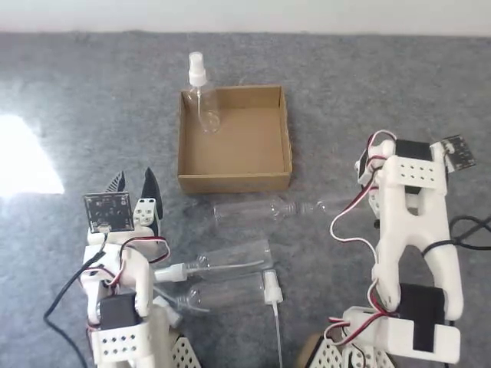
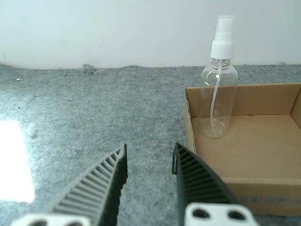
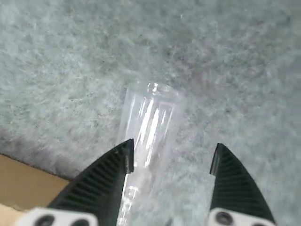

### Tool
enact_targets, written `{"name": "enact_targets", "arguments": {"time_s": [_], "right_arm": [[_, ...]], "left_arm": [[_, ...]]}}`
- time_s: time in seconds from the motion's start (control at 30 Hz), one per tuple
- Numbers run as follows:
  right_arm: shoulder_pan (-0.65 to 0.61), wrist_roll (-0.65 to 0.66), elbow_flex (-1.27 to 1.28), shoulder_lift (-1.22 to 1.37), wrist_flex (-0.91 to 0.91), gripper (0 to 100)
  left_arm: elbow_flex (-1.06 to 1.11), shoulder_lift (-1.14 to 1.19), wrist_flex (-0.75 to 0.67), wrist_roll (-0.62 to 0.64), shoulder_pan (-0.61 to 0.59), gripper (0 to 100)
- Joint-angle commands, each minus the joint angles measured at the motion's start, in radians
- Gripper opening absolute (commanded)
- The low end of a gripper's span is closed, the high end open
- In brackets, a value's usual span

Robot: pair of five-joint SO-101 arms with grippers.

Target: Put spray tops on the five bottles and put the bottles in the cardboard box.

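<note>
Evidently a capped bottle (image 2: 217, 94) is stood in the box (image 2: 268, 100), just ahead of the left jaws, which are held open and empty. The right jaws are spread wide over a lying bottle (image 3: 150, 122) on the table (image 3: 235, 56), seemingly lined up for a grasp.

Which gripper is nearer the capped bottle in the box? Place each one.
Left. The left gripper hangs open by the near-left corner of the cardboard box, facing the capped bottle. The right gripper is over a clear bottle lying beyond the box's near-right corner.
</note>
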Motion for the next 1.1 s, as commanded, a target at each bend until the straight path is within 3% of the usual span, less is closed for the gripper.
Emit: {"name": "enact_targets", "arguments": {"time_s": [0.0,0.27,0.6,0.87,1.07], "right_arm": [[-0.018,-0.025,-0.129,-0.013,0.117,23.5],[-0.097,-0.011,-0.195,-0.013,0.206,23.6],[-0.097,0.489,-0.195,-0.015,0.268,23.5],[-0.102,0.592,-0.195,-0.015,0.271,23.5],[-0.186,0.635,-0.195,-0.015,0.265,23.5]], "left_arm": [[-0.007,-0.011,0.003,-0.008,-0.005,15],[-0.007,-0.011,0.003,-0.008,-0.005,15],[-0.007,-0.011,0.003,-0.008,-0.005,15],[-0.007,-0.011,0.003,-0.008,-0.005,15],[-0.007,-0.011,0.003,-0.008,-0.005,15]]}}
